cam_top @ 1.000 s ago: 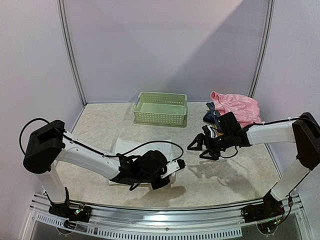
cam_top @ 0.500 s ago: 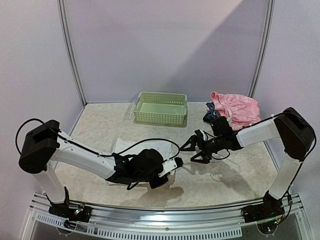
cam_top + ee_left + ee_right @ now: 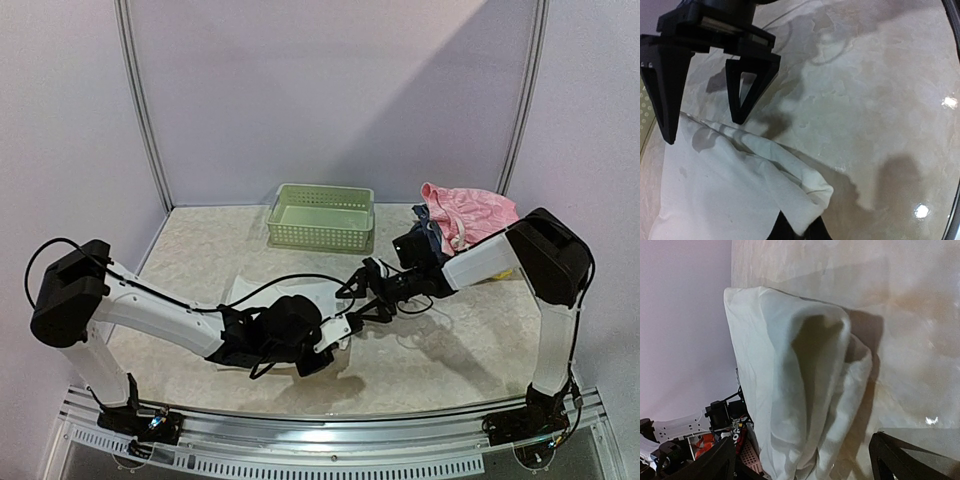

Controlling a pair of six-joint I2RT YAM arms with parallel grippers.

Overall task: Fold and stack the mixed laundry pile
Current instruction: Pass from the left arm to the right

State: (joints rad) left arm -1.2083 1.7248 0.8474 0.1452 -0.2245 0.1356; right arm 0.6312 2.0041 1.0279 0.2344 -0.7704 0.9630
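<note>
white links (image 3: 160,312), black joints (image 3: 68,305), looping black cables (image 3: 298,279), triangular claw fingers (image 3: 662,85)

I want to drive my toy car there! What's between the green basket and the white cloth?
Nothing, just bare table between the basket and the white cloth. The top view shows it.

Lab test booth: plain lilac walls (image 3: 330,100), metal posts (image 3: 141,110), marble-look table (image 3: 480,345).

White piece (image 3: 238,287) (image 3: 725,190): large, plain, soft cloth, spread mostly flat near the front, left of centre, with one corner drawn up into a bunched, doubled-over fold. Pink piece (image 3: 478,214): thin, crumpled in a loose heap at the far right, well apart from the white one
</note>
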